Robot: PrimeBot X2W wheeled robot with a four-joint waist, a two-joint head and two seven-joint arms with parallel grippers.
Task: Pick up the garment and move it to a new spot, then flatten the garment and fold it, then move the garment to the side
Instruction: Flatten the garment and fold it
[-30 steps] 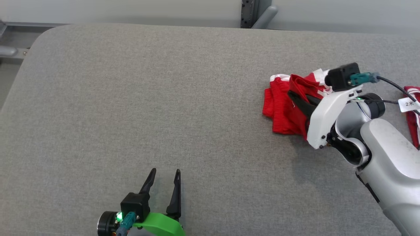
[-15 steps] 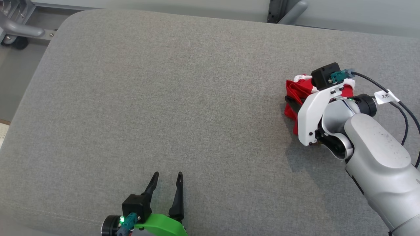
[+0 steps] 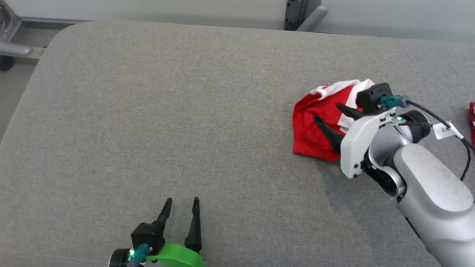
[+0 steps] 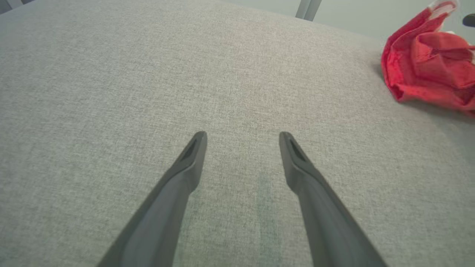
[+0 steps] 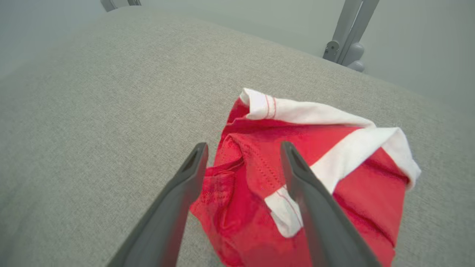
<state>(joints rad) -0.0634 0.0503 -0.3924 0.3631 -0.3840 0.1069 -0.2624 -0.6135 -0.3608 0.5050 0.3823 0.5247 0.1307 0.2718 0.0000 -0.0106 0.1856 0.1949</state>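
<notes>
Red-and-white, crumpled at right on grey table [image 3: 167,111]: one garment [image 3: 315,122]. Two grippers, fingers spread, empty: right gripper [image 3: 326,111] over garment, left gripper [image 3: 182,200] near.

The right gripper [image 5: 243,146] rises from the bottom edge with its two dark fingers [image 5: 174,207] spread wide, nothing pinched between their tips. Under and between them a crumpled red garment [image 5: 371,181] lies in a loose heap on the grey woven surface [image 5: 92,111]. A white band [image 5: 315,113] with thin red stripes runs along its far edge and folds down beside the right-hand finger. A grey metal post [image 5: 349,29] stands beyond the far edge, against a pale wall [image 5: 419,44]
</notes>
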